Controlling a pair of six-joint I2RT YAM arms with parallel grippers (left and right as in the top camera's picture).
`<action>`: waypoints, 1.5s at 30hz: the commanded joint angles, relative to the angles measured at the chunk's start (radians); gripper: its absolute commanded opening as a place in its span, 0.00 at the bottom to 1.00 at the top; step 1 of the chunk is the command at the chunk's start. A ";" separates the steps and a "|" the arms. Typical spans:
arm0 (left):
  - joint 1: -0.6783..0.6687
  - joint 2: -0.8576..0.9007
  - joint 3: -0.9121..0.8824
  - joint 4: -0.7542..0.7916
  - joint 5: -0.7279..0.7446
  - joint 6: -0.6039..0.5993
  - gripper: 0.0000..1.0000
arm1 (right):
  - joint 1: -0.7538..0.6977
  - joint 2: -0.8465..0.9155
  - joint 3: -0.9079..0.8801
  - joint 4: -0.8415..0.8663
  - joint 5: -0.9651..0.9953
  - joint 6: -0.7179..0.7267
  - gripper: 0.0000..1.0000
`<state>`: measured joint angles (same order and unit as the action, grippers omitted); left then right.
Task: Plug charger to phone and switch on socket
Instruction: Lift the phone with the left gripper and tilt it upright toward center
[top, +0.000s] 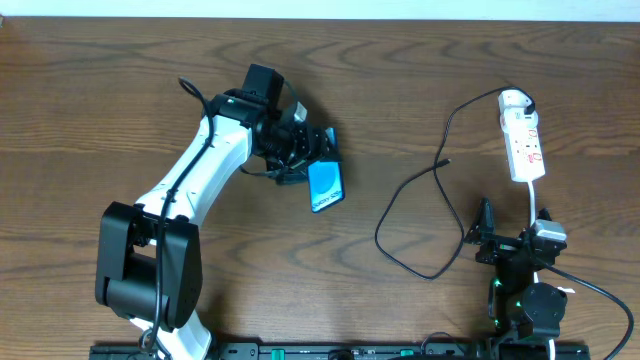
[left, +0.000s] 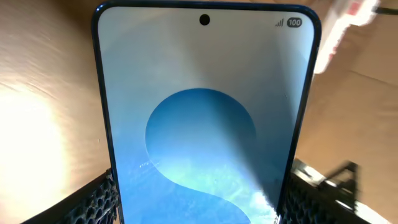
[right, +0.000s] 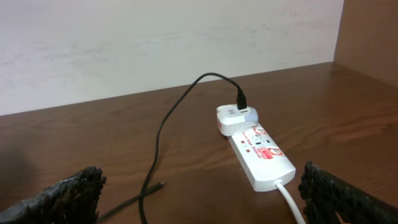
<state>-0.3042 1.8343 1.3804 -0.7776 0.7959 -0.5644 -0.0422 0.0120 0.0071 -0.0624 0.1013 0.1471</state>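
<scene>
Toward the far edge from our open right gripper (right: 200, 196) lies the charger tip (top: 447, 160); our left gripper (top: 308, 160) clamps the phone (top: 325, 186).

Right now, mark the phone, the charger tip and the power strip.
phone (top: 326, 186): overhead view, middle of blue screen.
charger tip (right: 162, 185): right wrist view, free end of black cable.
power strip (right: 264, 155): right wrist view, top face near red marks.
</scene>
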 joint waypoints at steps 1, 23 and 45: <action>0.001 -0.019 0.006 0.001 0.163 -0.094 0.64 | 0.006 -0.003 -0.002 -0.002 -0.003 -0.014 0.99; 0.001 -0.019 0.006 0.080 0.383 -0.428 0.64 | 0.006 -0.003 -0.002 -0.002 -0.003 -0.014 0.99; 0.001 -0.019 0.006 0.114 0.383 -0.443 0.64 | 0.006 -0.003 -0.002 -0.002 -0.003 -0.014 0.99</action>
<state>-0.3042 1.8343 1.3804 -0.6685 1.1282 -0.9989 -0.0422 0.0120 0.0071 -0.0624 0.1013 0.1471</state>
